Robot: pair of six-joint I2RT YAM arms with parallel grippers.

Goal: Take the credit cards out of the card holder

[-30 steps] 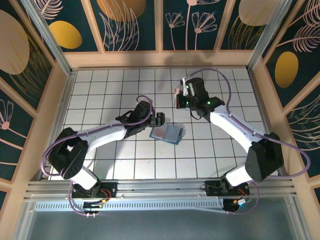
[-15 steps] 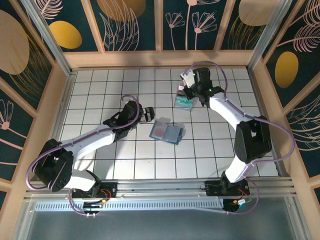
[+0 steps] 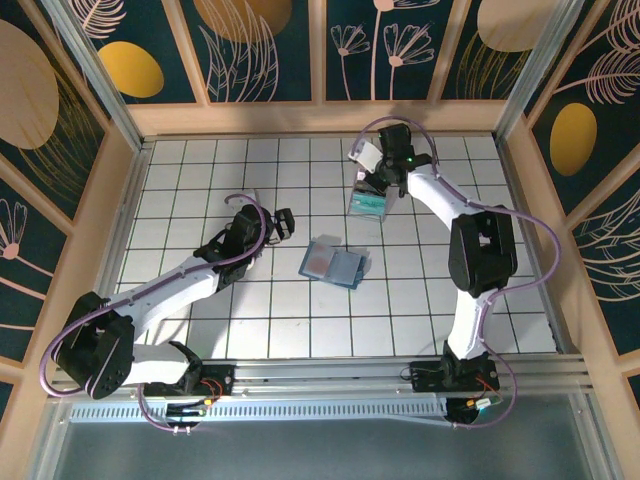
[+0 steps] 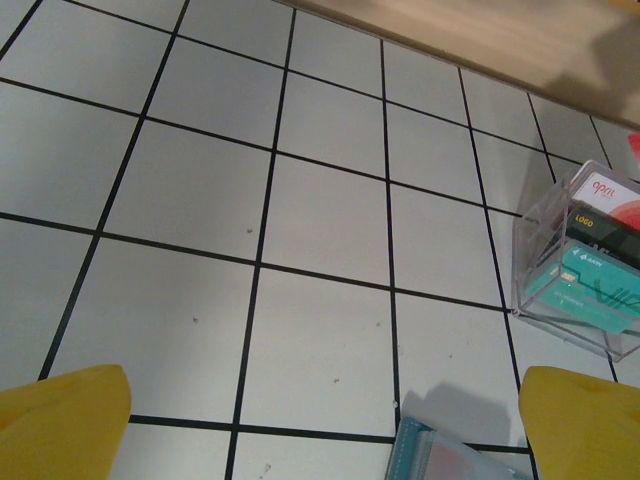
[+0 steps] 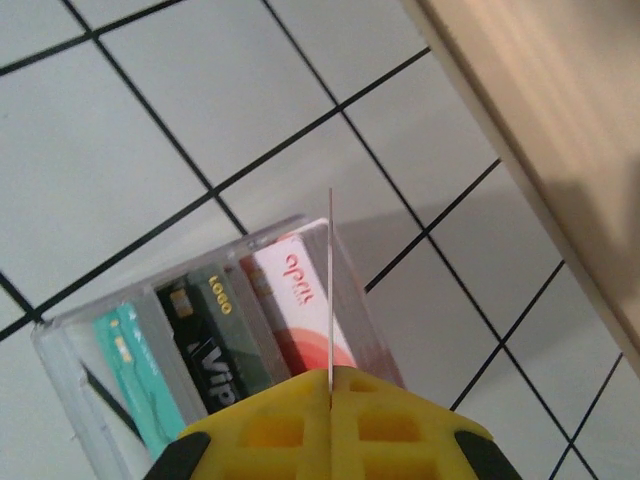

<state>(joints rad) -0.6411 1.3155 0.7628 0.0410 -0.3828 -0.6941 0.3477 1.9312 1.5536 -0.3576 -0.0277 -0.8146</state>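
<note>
White tiles (image 4: 320,230) bear tray (image 4: 530,250) cards (image 5: 300,300) reading "opri", "LOGO"; right claw (image 5: 330,385) pinches card (image 5: 330,280), left claw (image 4: 320,425) wide.

The left arm (image 3: 170,290) runs from its base out to an elbow low on the left, and its forearm then reaches diagonally up and to the right. The left hand (image 3: 284,222) has its yellow fingers (image 4: 62,425) spread wide apart. The right arm (image 3: 478,250) rises steeply and bends at the elbow toward the far side. There the right hand (image 3: 372,176) is pinched tight on a thin credit card (image 5: 330,270), which it holds edge-on.

bright even light, soft shadows, blurred foreground in wrist views
</note>
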